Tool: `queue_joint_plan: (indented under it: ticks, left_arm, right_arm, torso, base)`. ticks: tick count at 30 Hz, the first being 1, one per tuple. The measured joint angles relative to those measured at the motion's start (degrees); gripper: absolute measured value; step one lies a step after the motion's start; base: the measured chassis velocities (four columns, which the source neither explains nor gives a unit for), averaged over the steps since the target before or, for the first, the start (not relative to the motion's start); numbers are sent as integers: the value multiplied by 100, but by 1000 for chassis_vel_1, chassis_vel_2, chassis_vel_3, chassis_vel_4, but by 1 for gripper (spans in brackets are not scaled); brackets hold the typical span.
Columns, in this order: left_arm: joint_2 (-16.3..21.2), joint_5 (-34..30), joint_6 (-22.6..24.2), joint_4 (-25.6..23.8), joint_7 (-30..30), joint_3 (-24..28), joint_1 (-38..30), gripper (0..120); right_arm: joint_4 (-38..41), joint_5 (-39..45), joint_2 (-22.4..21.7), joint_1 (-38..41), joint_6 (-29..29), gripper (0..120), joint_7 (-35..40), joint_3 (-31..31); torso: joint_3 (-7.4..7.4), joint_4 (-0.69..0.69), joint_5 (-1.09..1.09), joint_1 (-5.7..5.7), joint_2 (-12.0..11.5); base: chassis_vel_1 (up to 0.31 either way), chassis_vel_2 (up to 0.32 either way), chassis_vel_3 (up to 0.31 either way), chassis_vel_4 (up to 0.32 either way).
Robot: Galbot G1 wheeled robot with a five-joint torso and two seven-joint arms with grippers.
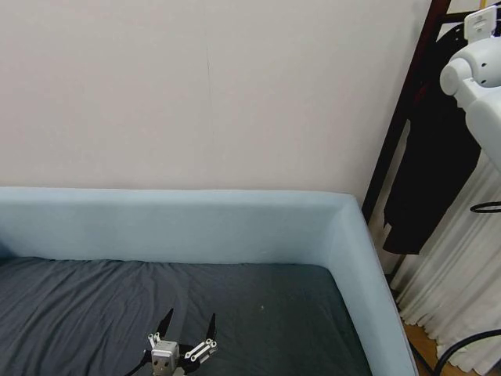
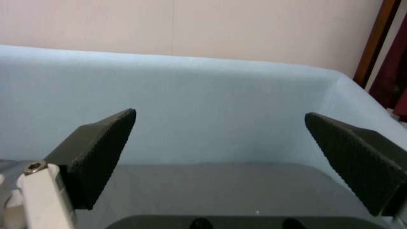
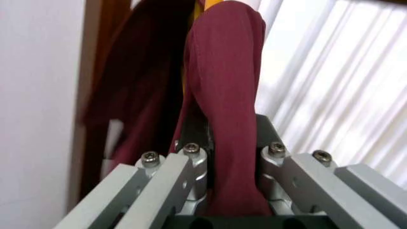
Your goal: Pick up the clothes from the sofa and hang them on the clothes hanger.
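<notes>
The dark red fabric garment (image 3: 222, 71) is off the pale blue upholstered sofa (image 1: 196, 227), clamped between the right gripper (image 3: 230, 162) fingers beside the dark wooden clothes stand (image 1: 403, 110) at 2 o'clock. By my judgement it is not yet hung. The left gripper (image 1: 190, 325) hovers at 6 o'clock, fingers apart

i count as follows.

- grippers: two, my left gripper (image 1: 190, 315) and my right gripper (image 3: 226, 162).
- black ribbed fingers (image 2: 102, 152) on my left gripper: two, spread apart.
- silver hex-socket screws (image 3: 150, 157) on my right gripper: four.
- light blue upholstered sofa (image 1: 196, 227): one.
- dark grey fabric seat cushion (image 1: 94, 313): one.
- dark brown wooden clothes stand (image 1: 399, 117): one.
- dark red fabric garment (image 3: 226, 95): one, pinched in my right gripper.
- white pleated curtain (image 1: 462, 274): one.
</notes>
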Motion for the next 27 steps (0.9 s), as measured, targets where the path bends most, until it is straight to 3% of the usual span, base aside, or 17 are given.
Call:
queue_joint_plan:
  ticks: [16, 21, 27]
  left_arm:
    - [0, 0, 0, 0, 0, 0, 0, 100]
    - [0, 0, 0, 0, 0, 0, 0, 100]
    - [0, 0, 0, 0, 0, 0, 0, 100]
  right_arm:
    - [-1180, 221, 520, 542, 86, 9, -187, -69]
    - [-1694, 420, 825, 600, -25, 9, 85, 416]
    - [-1749, 424, 872, 601, 5, 9, 176, 485]
  torso:
    - [0, -1, 1, 0, 0]
    - [0, 4, -3, 0, 0]
    - [0, 3, -1, 0, 0]
  base:
    - [0, 0, 0, 0]
    - [0, 0, 0, 0]
    - [0, 0, 0, 0]
